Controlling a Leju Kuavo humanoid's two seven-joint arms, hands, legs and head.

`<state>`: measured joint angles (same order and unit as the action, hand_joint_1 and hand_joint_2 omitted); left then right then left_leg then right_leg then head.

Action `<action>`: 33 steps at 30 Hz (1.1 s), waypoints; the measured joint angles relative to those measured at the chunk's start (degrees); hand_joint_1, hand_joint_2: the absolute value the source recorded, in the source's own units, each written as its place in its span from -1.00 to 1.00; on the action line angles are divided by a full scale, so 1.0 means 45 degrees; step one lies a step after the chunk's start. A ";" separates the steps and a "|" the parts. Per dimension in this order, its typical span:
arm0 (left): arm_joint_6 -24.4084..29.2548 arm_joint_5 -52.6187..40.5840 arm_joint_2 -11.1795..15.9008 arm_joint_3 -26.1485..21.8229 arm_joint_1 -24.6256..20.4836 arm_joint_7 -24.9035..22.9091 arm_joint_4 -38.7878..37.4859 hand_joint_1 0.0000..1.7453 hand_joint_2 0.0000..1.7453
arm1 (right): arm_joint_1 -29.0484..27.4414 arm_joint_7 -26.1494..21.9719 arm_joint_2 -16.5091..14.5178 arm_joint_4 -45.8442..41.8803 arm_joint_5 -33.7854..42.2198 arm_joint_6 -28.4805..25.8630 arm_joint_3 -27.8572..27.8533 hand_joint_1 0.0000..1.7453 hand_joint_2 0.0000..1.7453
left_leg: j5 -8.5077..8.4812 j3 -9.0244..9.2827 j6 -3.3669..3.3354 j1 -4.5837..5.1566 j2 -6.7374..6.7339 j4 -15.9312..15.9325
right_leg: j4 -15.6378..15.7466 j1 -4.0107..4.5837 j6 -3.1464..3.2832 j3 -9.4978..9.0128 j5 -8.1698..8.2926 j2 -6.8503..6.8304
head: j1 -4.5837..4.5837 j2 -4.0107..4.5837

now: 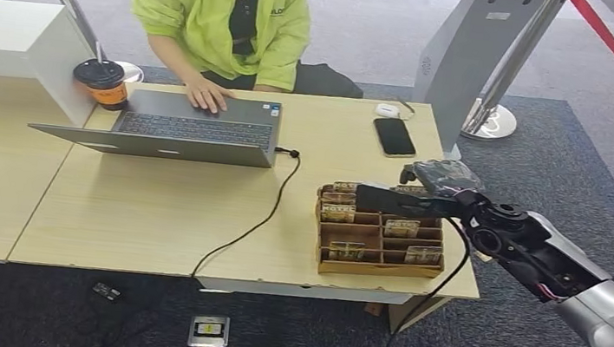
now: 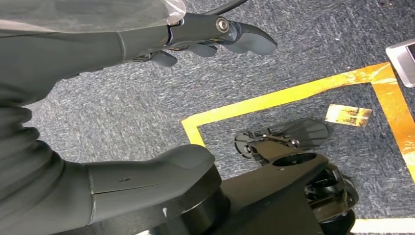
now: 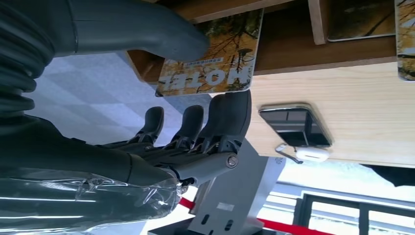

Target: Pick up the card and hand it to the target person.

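Fingers and thumb of the right hand pinch a hotel card at the wooden card rack on the counter. Left hand hangs over carpet, fingers loosely apart, holding nothing.
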<state>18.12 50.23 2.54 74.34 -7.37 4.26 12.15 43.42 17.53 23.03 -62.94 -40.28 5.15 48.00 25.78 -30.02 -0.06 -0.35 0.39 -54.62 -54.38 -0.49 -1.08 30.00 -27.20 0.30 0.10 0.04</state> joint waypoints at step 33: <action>0.0005 0.0029 0.0010 0.0000 0.0000 0.0000 0.0000 -1.00 1.00 | -0.0034 0.0111 0.0360 -0.0695 0.0101 0.0208 -0.0001 0.95 1.00 | 0.0000 0.0001 0.0000 0.0000 -0.0001 0.0000 | 0.0000 0.0000 0.0000 -0.0002 0.0000 0.0000 | 0.0001 0.0000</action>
<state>18.14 50.36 2.58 74.34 -7.37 4.26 12.15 43.27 18.03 24.64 -66.06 -39.82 6.08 47.99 25.78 -30.02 -0.06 -0.35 0.39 -54.62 -54.37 -0.49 -1.08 29.99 -27.20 0.30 0.11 0.04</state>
